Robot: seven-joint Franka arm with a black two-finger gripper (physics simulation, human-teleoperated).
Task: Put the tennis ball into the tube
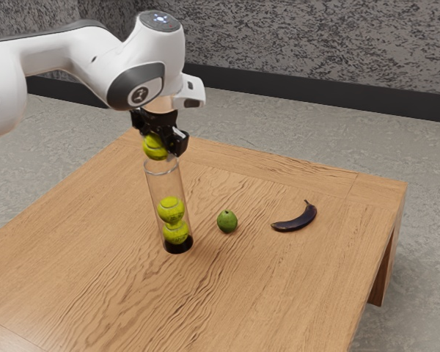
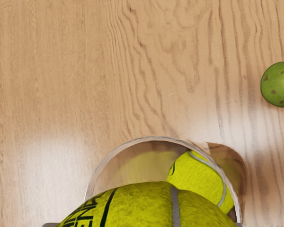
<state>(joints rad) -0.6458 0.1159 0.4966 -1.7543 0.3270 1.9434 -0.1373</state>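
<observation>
Tennis ball point(image 1: 155, 147), yellow-green, held at the mouth of the clear tube point(image 1: 166, 192). The black gripper point(image 1: 161, 141) has closed on it from two sides, the fingers spaced to the ball's width. The ball lies outside the tube, at or just above the rim; whether it touches the rim cannot be told.

Lettering: in the wrist view the held ball carries bold black print, partly cut off. An N and an E can be made out, beside a black stroke; the full word cannot be read. A pale seam crosses the same ball. The arm point(image 1: 103, 59) bears a small round emblem on its dark joint cover, without readable text.

Tube contents: an upper ball point(image 1: 171, 210) rests on a lower ball point(image 1: 176, 233), above a black base point(image 1: 178, 246). A short dark mark on a ball inside the tube is too small to read.

Surroundings: the tube stands on the wooden table point(image 1: 95, 257). Near it is a green fruit point(image 1: 227, 221) with brown spots; farther toward the exterior view's right lies a dark banana point(image 1: 296, 221), curved, its stem raised.
</observation>
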